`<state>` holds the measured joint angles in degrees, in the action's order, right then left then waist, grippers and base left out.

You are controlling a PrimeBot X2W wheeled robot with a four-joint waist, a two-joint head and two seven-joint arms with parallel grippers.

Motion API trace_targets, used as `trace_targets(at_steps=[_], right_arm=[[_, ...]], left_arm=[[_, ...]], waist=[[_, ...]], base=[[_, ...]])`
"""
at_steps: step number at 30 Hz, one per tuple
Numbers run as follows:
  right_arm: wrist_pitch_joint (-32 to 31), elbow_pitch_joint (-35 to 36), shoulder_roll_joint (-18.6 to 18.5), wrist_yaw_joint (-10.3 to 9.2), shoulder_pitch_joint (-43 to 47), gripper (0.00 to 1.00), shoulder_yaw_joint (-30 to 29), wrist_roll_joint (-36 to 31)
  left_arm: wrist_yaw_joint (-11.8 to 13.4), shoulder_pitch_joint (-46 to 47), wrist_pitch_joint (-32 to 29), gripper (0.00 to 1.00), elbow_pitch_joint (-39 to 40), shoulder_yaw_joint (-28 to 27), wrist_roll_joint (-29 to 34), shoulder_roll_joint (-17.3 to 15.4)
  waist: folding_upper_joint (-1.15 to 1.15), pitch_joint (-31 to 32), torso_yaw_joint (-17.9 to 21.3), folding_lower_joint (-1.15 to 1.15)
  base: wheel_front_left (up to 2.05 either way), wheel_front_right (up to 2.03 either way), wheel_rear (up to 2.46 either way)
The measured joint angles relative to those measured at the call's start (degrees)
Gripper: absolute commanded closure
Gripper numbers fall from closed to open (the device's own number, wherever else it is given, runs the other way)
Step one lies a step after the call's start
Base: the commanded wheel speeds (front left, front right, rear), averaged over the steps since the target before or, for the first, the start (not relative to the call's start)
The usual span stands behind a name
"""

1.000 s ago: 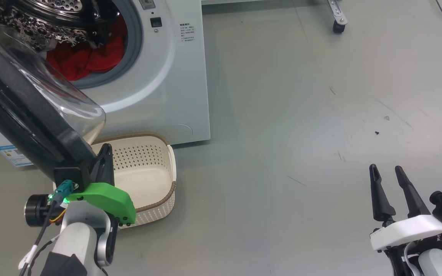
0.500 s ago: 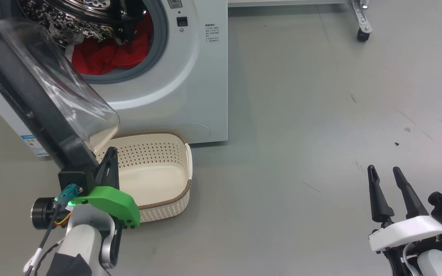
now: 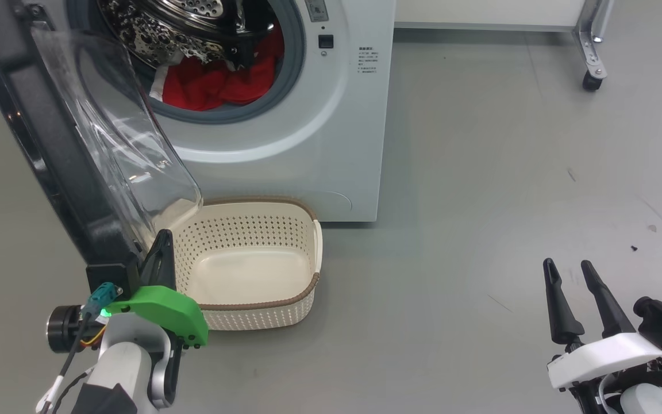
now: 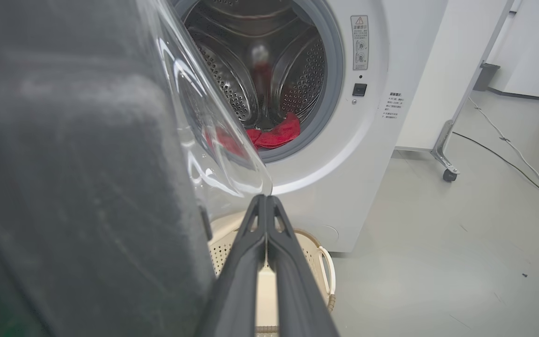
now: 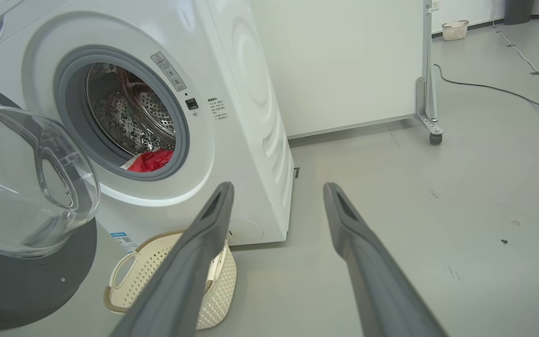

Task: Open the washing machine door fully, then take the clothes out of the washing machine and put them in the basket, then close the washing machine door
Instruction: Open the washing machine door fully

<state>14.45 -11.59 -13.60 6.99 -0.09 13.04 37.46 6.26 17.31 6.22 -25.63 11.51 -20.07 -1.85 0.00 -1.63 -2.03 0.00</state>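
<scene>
Red clothes (image 3: 216,86) heaped low in drum (image 3: 153,29) of machine (image 3: 319,149), well apart from left hand (image 3: 163,241). Left hand clenched, empty, tips against black rim of wide-open door (image 3: 49,144). Cream basket (image 3: 262,201) just beside it. Right hand (image 3: 566,264) released, far off.

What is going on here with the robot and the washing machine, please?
The robot is pushing the washing machine's door further open. Its left gripper, shut, sits at the lower edge of the open door, beside the glass bowl. Red clothes still lie in the drum, and the basket on the floor in front is empty. The right gripper hangs open over the floor, holding nothing.
</scene>
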Motion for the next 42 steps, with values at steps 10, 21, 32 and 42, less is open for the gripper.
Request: trace_targets(at_steps=[10, 21, 32, 42], right_arm=[[0.0, -0.1, 0.0, 0.00, 0.8, 0.00, 0.5, 0.0], [0.0, 0.8, -0.9, 0.00, 1.1, 0.00, 1.3, 0.0], [0.0, 2.1, -2.8, 0.00, 1.2, 0.00, 2.2, 0.0], [0.0, 3.1, -4.1, 0.00, 1.2, 0.00, 3.4, 0.0]], left_arm=[[0.0, 0.0, 1.0, 1.00, -1.4, -0.3, -0.2, 0.0], [0.0, -0.1, 2.0, 1.00, -1.4, -2.3, -0.6, -0.1], [0.1, -0.5, 4.2, 1.00, -0.1, -7.0, -2.7, -0.6], [0.1, -0.9, 5.2, 1.00, 0.6, -11.9, -3.6, -2.7]], waist=[[0.00, 0.9, -4.4, 0.00], [0.00, -0.4, -8.1, 0.00], [0.00, -3.8, -10.4, 0.00], [0.00, -6.6, -12.1, 0.00]], base=[[0.00, 0.00, 0.00], [0.00, 0.00, 0.00], [0.00, 0.00, 0.00], [0.00, 0.00, 0.00]])
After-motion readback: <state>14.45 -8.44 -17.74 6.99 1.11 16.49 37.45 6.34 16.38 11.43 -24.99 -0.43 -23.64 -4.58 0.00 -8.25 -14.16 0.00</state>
